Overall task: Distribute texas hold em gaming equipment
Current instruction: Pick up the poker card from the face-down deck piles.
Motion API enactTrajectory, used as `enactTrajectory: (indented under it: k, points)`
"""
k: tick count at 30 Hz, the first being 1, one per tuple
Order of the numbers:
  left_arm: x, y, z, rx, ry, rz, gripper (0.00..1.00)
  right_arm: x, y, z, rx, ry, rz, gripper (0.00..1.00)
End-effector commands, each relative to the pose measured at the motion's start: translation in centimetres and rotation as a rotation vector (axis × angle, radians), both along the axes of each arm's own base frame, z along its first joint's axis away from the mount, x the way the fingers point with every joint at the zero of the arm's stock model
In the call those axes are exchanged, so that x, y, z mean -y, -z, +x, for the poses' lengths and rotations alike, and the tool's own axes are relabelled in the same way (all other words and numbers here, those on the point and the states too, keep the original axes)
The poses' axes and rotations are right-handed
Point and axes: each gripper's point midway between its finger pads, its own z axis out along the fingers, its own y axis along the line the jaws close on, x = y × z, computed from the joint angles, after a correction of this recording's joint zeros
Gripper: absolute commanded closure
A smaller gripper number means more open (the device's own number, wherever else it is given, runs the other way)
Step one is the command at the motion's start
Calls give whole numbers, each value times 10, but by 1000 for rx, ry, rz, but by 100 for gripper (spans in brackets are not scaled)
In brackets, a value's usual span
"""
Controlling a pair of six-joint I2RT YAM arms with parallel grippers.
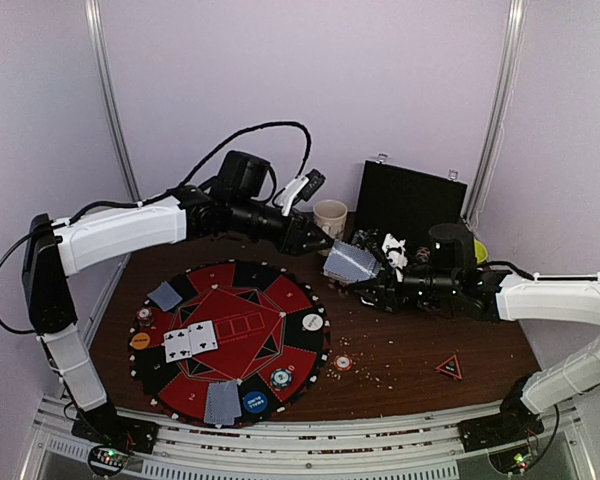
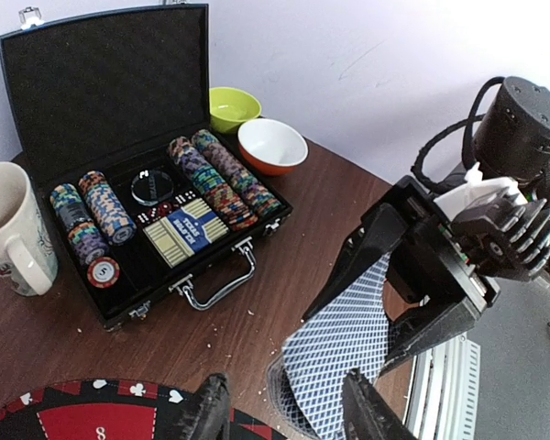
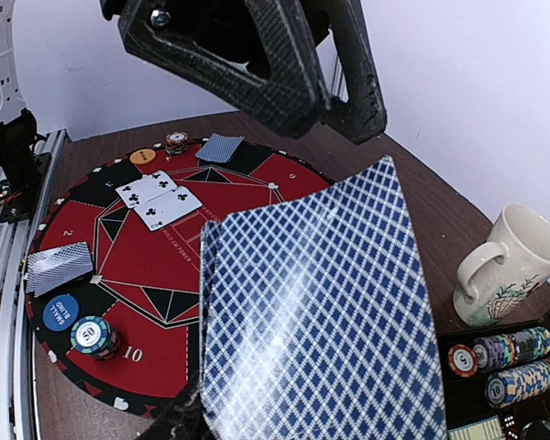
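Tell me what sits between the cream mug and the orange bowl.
The open black case, filled with poker chips, sits between the mug and the orange bowl. The left wrist view shows it.

Poker mat (image 3: 222, 240): white numerals "10", "2" and "9" in the rim segments in the right wrist view, and "8" in the left wrist view. The centre print is too small to read.
Mat edge (image 2: 137, 390): white club and heart suit signs.
Blue button disc (image 3: 61, 312): "SMALL BLIND" in white, seen upside down.
Face-up cards (image 3: 158, 197): black club pips, corner indices illegible.
Card box (image 2: 185, 231) in the case (image 2: 101, 82): blue label, lettering unreadable.
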Motion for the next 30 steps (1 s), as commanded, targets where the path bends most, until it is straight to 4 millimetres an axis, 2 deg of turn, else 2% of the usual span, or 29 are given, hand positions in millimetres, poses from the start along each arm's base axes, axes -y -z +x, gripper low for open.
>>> enactTrajectory:
  k: [1,5,9,16,19,24,30]
  points:
    - [8,2,0,-8,27,-18,56,-4,-15,1,32,-10,27,52]
    - [12,8,-1,-31,47,-17,59,-4,-14,2,32,-9,27,52]
    - [16,6,-4,-39,78,-31,72,-4,-14,2,32,-9,25,52]
    - [19,9,-11,-51,117,-34,85,-2,-14,2,40,-3,19,52]
    - [20,5,-13,-51,135,-46,100,-1,-12,2,37,1,17,52]
    - [16,-11,-18,-24,142,-66,100,1,-14,2,44,9,28,52]
    - [10,-19,-24,4,152,-78,100,3,-13,2,43,17,31,52]
